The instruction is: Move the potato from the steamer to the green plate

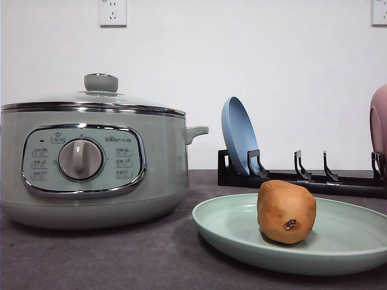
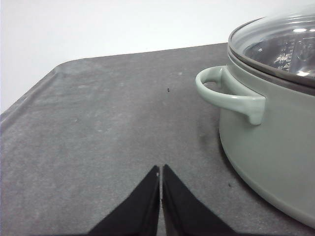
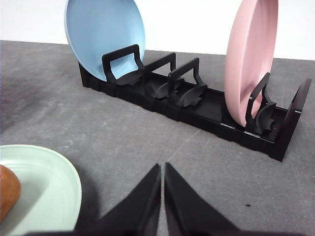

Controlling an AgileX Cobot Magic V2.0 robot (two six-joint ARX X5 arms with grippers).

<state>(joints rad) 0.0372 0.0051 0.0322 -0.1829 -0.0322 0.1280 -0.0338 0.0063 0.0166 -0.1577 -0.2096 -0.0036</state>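
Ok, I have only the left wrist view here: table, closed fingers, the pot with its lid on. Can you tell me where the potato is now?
Observer: The potato sits on the green plate, right of the steamer in the front view.
Operator: Is the right gripper near it?
Observer: The right gripper is shut and holds nothing; in its wrist view the plate edge lies just beside the fingers.
Operator: What stands behind the plate?
Observer: A black rack holding a blue plate and a pink plate upright.
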